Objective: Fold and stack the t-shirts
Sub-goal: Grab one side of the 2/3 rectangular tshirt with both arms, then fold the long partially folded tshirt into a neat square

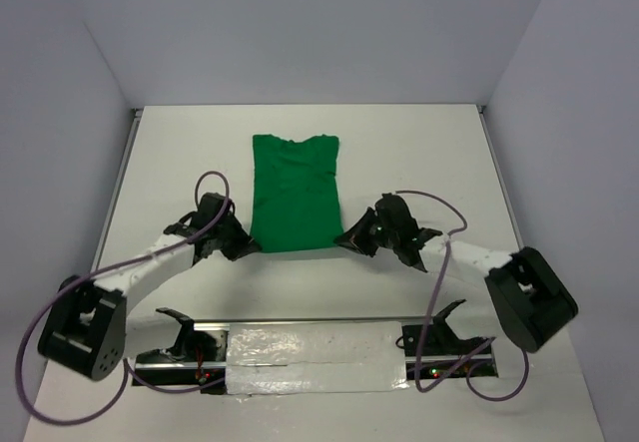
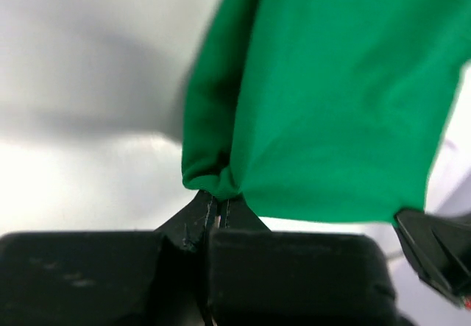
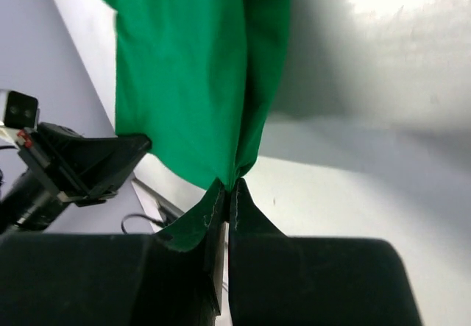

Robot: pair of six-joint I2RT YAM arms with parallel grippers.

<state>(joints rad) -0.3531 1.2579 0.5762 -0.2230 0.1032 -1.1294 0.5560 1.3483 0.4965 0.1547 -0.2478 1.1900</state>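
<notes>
A bright green t-shirt (image 1: 295, 193) lies on the white table as a narrow upright rectangle, sleeves folded in, collar at the far end. My left gripper (image 1: 252, 246) is shut on its near left corner; in the left wrist view the cloth (image 2: 324, 98) bunches right at the closed fingertips of my left gripper (image 2: 218, 199). At the near right corner my right gripper (image 1: 344, 239) is shut on the hem. The right wrist view shows the green fabric (image 3: 184, 76) pinched between the tips of my right gripper (image 3: 231, 188).
The white table (image 1: 419, 153) is walled in by pale panels at the back and both sides. A foil-covered rail (image 1: 319, 357) with both arm bases runs along the near edge. Purple cables (image 1: 439, 292) loop off each arm.
</notes>
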